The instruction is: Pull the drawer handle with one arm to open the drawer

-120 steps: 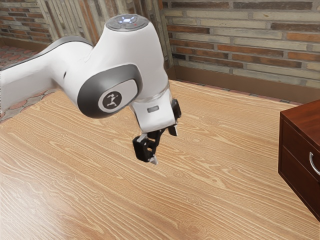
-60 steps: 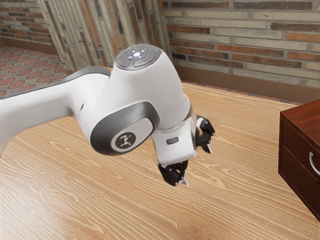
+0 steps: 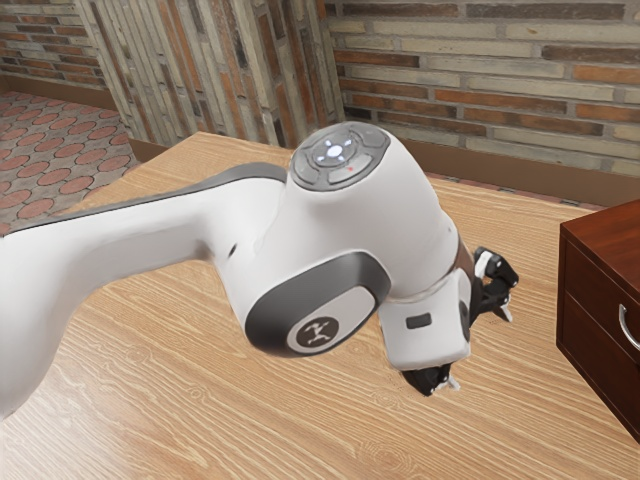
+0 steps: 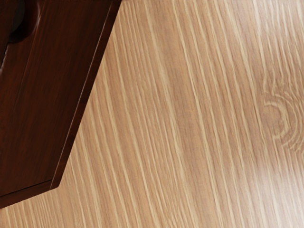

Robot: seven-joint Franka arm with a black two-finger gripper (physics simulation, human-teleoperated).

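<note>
Approach phase: end effector (image 3: 437, 381) is positioned over table (image 3: 150, 390), well short of drawer handle (image 3: 628, 327); open or closed cannot be told. Handle to be reached next.

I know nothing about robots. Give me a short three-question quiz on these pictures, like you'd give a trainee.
1. True or false: the gripper touches the handle.
2. In the exterior view, the cabinet stands at: A) the left edge, B) the right edge, C) the middle.
3. Fill in: the wall behind the table is made of ____.
Key: 1 false, bare table lies between them; 2 B; 3 brick.
</note>
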